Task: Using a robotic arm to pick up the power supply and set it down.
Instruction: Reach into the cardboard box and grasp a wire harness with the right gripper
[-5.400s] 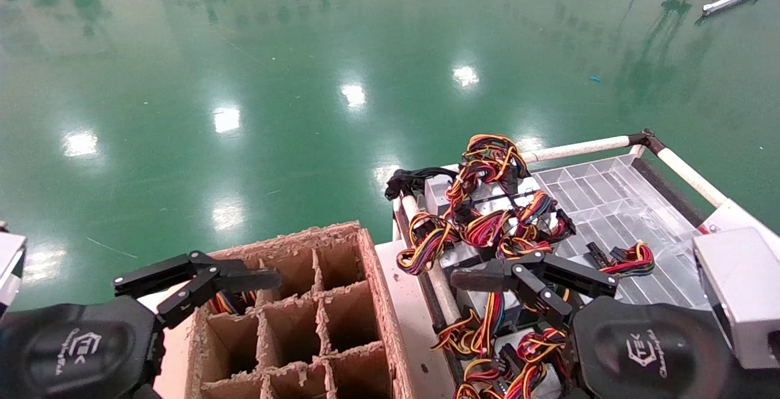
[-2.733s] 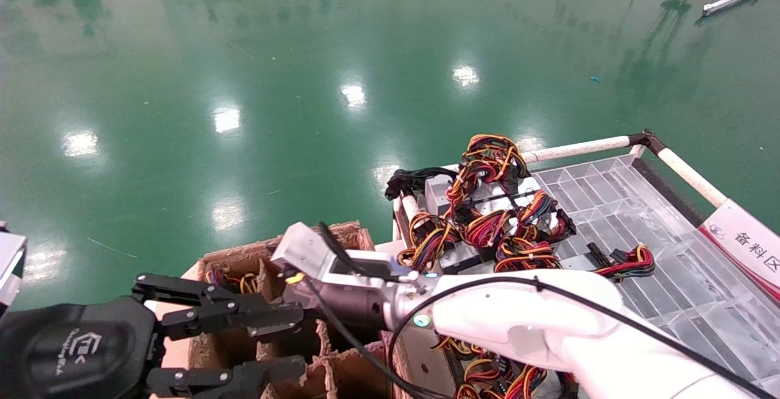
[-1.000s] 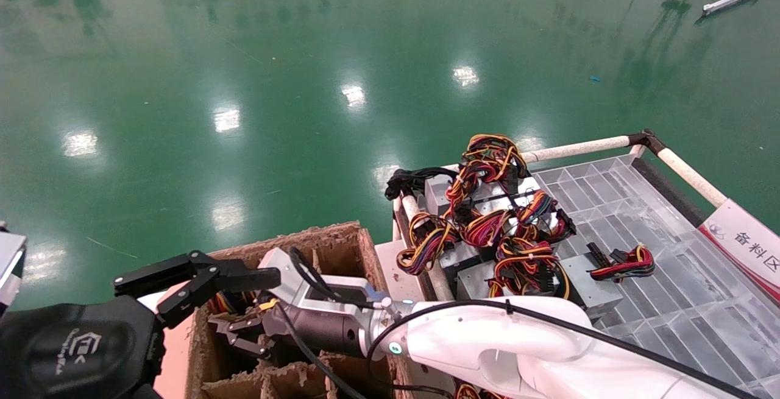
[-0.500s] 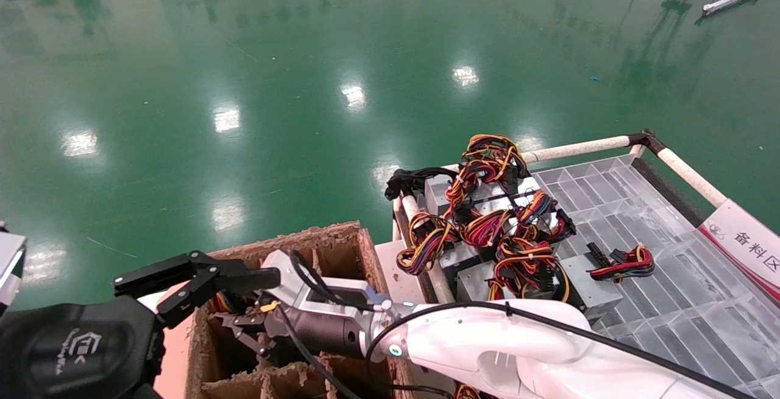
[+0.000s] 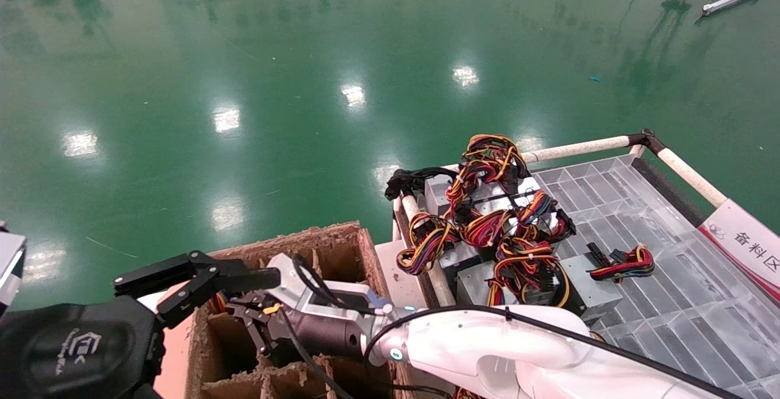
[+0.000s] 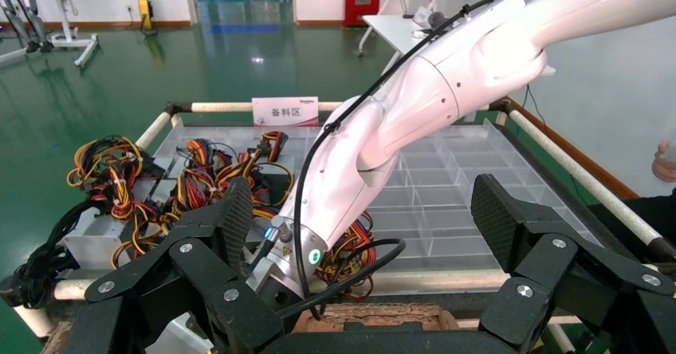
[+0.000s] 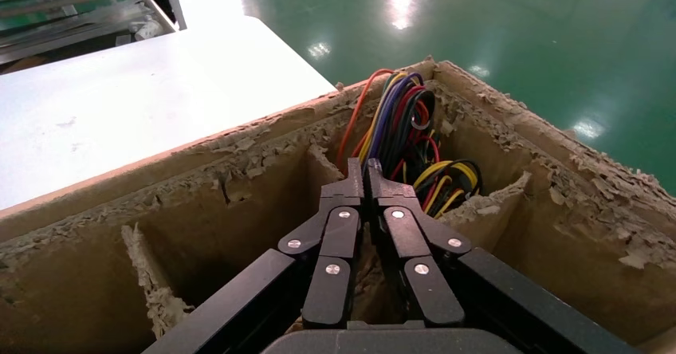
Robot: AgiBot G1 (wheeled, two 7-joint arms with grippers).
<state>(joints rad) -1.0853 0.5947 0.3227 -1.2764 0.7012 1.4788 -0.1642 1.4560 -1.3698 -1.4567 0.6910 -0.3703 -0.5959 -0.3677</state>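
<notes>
A silver-grey metal power supply with its red, yellow and black wire bundle (image 7: pixel 410 143) sits in a far compartment of the torn brown cardboard divider box (image 5: pixel 341 242), and the pick-up is still to come. The glossy white right arm's black gripper (image 7: pixel 367 185) hangs over the box, fingers pressed together and empty. The left gripper (image 5: pixel 201 277) is parked beside the box, fingers spread wide; more supplies (image 5: pixel 499 216) wait on the clear tray
</notes>
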